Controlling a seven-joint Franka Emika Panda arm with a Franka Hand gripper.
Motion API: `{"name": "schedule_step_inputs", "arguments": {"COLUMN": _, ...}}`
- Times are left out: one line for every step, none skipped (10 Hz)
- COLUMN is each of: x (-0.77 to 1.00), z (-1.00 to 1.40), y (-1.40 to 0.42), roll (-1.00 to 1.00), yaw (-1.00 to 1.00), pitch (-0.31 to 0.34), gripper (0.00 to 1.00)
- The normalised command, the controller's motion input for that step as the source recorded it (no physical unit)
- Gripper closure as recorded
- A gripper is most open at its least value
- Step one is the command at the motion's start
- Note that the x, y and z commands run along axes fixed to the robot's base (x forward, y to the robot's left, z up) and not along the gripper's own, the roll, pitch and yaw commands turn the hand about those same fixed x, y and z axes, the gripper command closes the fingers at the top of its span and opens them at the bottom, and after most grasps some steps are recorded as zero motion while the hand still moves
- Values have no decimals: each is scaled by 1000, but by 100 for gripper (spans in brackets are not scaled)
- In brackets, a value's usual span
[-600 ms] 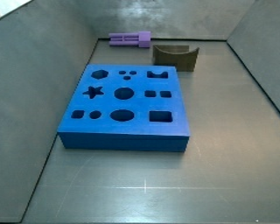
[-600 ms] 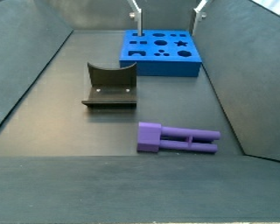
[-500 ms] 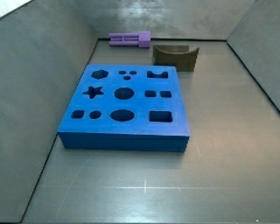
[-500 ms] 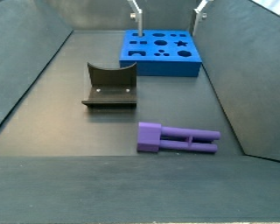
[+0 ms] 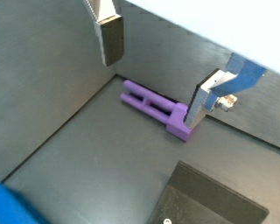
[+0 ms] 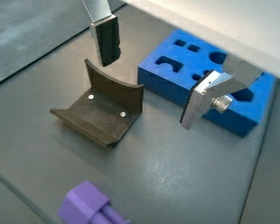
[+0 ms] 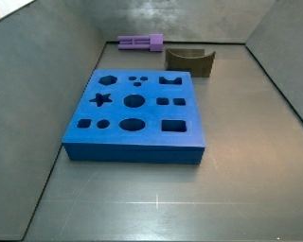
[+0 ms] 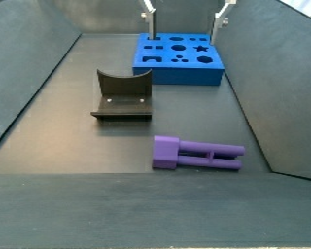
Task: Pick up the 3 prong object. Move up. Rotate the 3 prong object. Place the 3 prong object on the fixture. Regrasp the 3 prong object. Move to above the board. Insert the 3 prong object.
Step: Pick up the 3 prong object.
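— Grey metal walls box in a dull grey floor (image 7: 154,203); where does the peg (image 8: 193,153) lie?

— Flat on that floor, on its side, near one wall and well apart from the board (image 7: 136,115). The fixture (image 8: 121,95) stands between them in a side view, empty.

— And the tool (image 5: 157,63)?

— High up. In a side view only its finger tips (image 8: 151,14) show at the top edge, beyond the board. In both wrist views the jaws stand wide apart with nothing between them; the peg (image 5: 157,108) lies well below the gap.

— How will the peg handle?

— My guess is light and stiff: moulded plastic, smooth, so a bit slippery under the pads. Being light, a nudge from one finger could send it skating across the floor before the other closes.

— Where would you take hold?

— Across the blocky end (image 8: 166,152), on its two flat sides. The prongs (image 8: 218,153) are thin and rounded, a poor seat for flat pads, and they must stay free for a pair of the board's small holes (image 7: 137,79). I'd centre the jaws so both pads meet it together.
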Motion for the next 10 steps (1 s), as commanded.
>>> {"name": "schedule_step_inputs", "arguments": {"x": 277, "z": -71, "y": 409, "roll": -120, "yaw": -520, "pitch": -187, "gripper": 0}}
{"name": "schedule_step_inputs", "arguments": {"x": 229, "z": -169, "y": 597, "roll": -179, "yaw": -266, "pitch": -204, "gripper": 0}}
{"name": "schedule_step_inputs", "arguments": {"x": 223, "z": -254, "y": 734, "roll": -206, "yaw": -94, "pitch": -206, "gripper": 0}}
{"name": "schedule_step_inputs", "arguments": {"x": 243, "z": -337, "y": 637, "roll": -171, "yaw": -226, "pitch": -170, "gripper": 0}}
{"name": "schedule_step_inputs", "arguments": {"x": 186, "z": -549, "y": 49, "roll": 0, "yaw": -940, "pitch": -24, "gripper": 0}}
{"name": "schedule_step_inputs", "arguments": {"x": 57, "z": -597, "y": 0, "roll": 0, "yaw": -1000, "pitch": -31, "gripper": 0}}
{"name": "schedule_step_inputs", "arguments": {"x": 0, "z": -534, "y": 0, "roll": 0, "yaw": -1000, "pitch": -116, "gripper": 0}}
{"name": "schedule_step_inputs", "arguments": {"x": 34, "z": -403, "y": 3, "roll": -71, "yaw": -917, "pitch": -231, "gripper": 0}}
{"name": "schedule_step_inputs", "arguments": {"x": 31, "z": -317, "y": 114, "roll": -113, "yaw": -754, "pitch": -286, "gripper": 0}}
{"name": "schedule_step_inputs", "arguments": {"x": 57, "z": -320, "y": 69, "roll": -103, "yaw": -814, "pitch": -281, "gripper": 0}}
